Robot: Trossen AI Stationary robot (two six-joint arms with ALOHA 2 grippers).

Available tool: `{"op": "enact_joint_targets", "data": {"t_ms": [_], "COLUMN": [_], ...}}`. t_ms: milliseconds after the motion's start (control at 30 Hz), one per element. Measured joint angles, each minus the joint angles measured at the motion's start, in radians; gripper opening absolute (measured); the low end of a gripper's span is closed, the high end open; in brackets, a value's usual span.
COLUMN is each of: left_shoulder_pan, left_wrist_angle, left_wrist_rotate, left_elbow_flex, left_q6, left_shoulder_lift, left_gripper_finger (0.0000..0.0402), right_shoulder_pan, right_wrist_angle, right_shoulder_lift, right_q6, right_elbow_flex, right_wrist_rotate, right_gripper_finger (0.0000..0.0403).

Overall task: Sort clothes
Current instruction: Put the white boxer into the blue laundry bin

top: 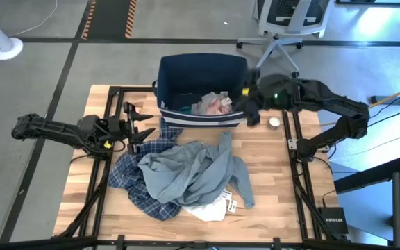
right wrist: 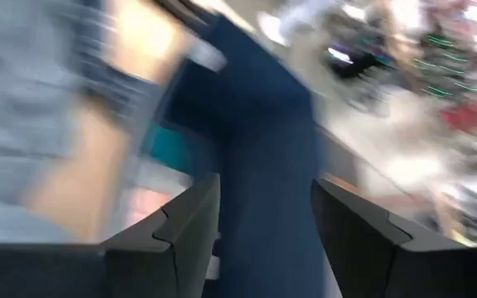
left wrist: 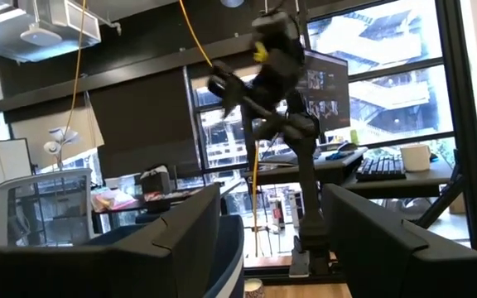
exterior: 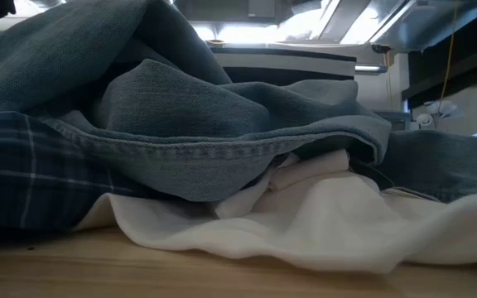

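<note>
The worktop [top: 269,180] is seen as matt, pale planked wood. The grey-blue garment [top: 186,170] is shown as soft stitched denim-like cloth, the plaid shirt [top: 134,182] as woven cloth, the white piece [exterior: 346,219] as smooth cloth. The bin [top: 201,75] is made of matt fabric.

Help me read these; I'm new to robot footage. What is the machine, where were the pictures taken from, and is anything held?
Two dark robot arms work at a wooden table. One picture looks straight down, one sits at tabletop height, and two come from cameras on the wrists. On the table lie a grey-blue garment, a plaid shirt and a white piece. The navy bin holds pink pieces. The left gripper is open beside the pile, holding nothing. The right gripper is at the bin's edge, open and empty in its wrist view.
</note>
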Motion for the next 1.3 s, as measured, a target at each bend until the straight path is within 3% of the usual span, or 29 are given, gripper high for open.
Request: {"op": "enact_joint_targets", "data": {"t_ms": [100,300,467,600,700,1033,1300], "left_shoulder_pan": [0.000,0.000,0.000,0.000,0.000,0.000,0.000], "left_wrist_angle": [0.000,0.008,0.018,0.018,0.016,0.019,0.018], "left_wrist_rotate": [0.000,-0.001,-0.001,-0.001,-0.001,-0.001,-0.001], "left_elbow_flex": [0.000,0.000,0.000,0.000,0.000,0.000,0.000], "left_q6": [-0.001,-0.028,-0.024,-0.028,-0.025,-0.015,-0.003], "left_shoulder_lift": [0.000,0.000,0.000,0.000,0.000,0.000,0.000], "left_gripper_finger": [0.0208,0.0208,0.0208,0.0208,0.0208,0.0208,0.0208], "right_shoulder_pan": [0.089,0.301,0.428,0.480,0.500,0.518,0.462], "right_wrist_angle": [-0.025,0.034,0.332,0.588,0.687,0.801,0.817], "right_shoulder_lift": [0.001,0.013,0.017,0.051,0.100,0.307,0.320], "right_q6": [0.075,0.138,0.133,0.080,0.059,-0.054,-0.145], "right_elbow_flex": [-0.035,-0.222,-0.461,-0.646,-0.727,-0.737,-0.706], "right_wrist_rotate": [-0.084,-0.096,-0.066,-0.065,-0.070,-0.107,-0.108], "right_gripper_finger": [0.0209,0.0209,0.0209,0.0209,0.0209,0.0209,0.0209]}}
